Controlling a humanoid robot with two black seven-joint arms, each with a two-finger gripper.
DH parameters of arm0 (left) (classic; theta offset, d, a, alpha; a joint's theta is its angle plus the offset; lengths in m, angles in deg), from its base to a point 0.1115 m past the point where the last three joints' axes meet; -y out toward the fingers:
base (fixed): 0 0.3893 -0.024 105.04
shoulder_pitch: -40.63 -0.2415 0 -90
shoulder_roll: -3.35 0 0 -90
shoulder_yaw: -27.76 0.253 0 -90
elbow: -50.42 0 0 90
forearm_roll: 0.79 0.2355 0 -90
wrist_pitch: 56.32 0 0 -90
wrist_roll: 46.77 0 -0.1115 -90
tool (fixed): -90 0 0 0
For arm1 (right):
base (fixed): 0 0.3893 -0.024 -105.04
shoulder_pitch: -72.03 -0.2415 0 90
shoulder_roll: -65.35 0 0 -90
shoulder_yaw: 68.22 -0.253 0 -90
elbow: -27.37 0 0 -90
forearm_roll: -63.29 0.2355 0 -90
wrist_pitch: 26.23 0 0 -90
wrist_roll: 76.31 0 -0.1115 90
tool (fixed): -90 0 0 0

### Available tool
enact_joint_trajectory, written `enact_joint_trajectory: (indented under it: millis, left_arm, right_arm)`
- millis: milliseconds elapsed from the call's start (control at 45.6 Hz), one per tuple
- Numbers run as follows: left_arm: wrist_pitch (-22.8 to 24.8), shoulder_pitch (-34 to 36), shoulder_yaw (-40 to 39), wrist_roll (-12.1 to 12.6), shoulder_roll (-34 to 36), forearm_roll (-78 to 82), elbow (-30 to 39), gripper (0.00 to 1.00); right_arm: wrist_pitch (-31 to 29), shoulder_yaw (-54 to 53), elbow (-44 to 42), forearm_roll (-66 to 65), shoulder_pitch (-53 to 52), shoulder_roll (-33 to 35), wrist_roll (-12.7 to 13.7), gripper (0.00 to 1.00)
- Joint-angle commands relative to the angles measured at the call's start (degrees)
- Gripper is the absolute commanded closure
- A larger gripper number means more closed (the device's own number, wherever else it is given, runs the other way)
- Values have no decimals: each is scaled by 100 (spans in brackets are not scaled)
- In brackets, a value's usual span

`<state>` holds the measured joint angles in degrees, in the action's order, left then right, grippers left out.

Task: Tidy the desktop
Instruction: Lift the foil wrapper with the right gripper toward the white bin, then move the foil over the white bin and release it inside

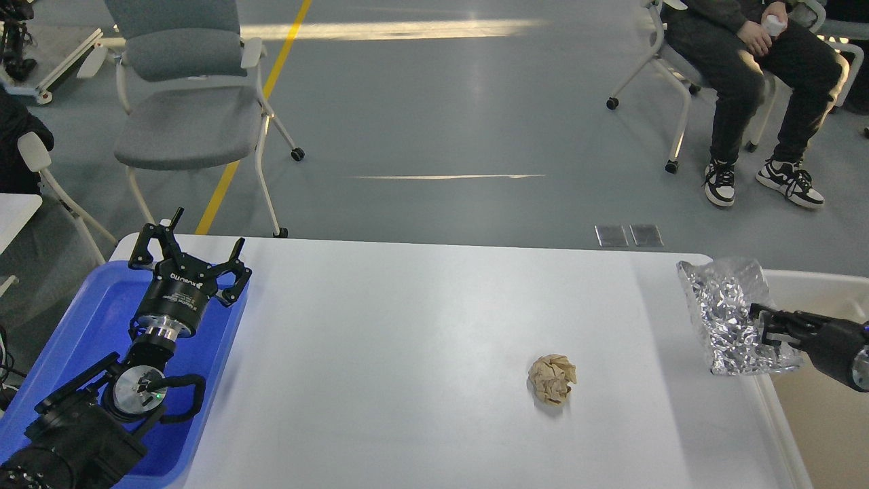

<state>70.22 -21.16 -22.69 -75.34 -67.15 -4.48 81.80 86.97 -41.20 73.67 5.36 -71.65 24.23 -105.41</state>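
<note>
The white desktop [421, 339] fills the lower middle of the head view. A crumpled ball of brown paper [552, 379] lies on it, right of centre. My right gripper [762, 324] comes in from the right edge and is shut on a crinkled silver foil bag [730, 314], holding it above the desktop's right edge. My left gripper [189, 251] is open and empty, its fingers spread above the far end of the blue plastic tray [88, 319] at the left.
A cream-white bin [815, 292] stands beyond the desktop's right edge, behind the foil bag. A grey office chair [187, 115] stands past the far left corner. A seated person [753, 81] is at the far right.
</note>
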Motion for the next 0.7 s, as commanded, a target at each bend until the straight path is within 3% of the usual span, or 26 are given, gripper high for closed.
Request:
enact_joint_trajectory:
  millis: [0,460,679]
  left_arm:
    - [2,0,0,0,1,0,0,0]
    - [-6,0,0,0,1,0,0,0]
    - [-7,0,0,0,1,0,0,0]
  right_arm:
    - [-439,260,739,-25,-801,665,-8,100]
    - [-1881,252,1636,-842,-2533,1650,98,100]
    - [-2224,252,1847,-965,-2982,1809,142,100]
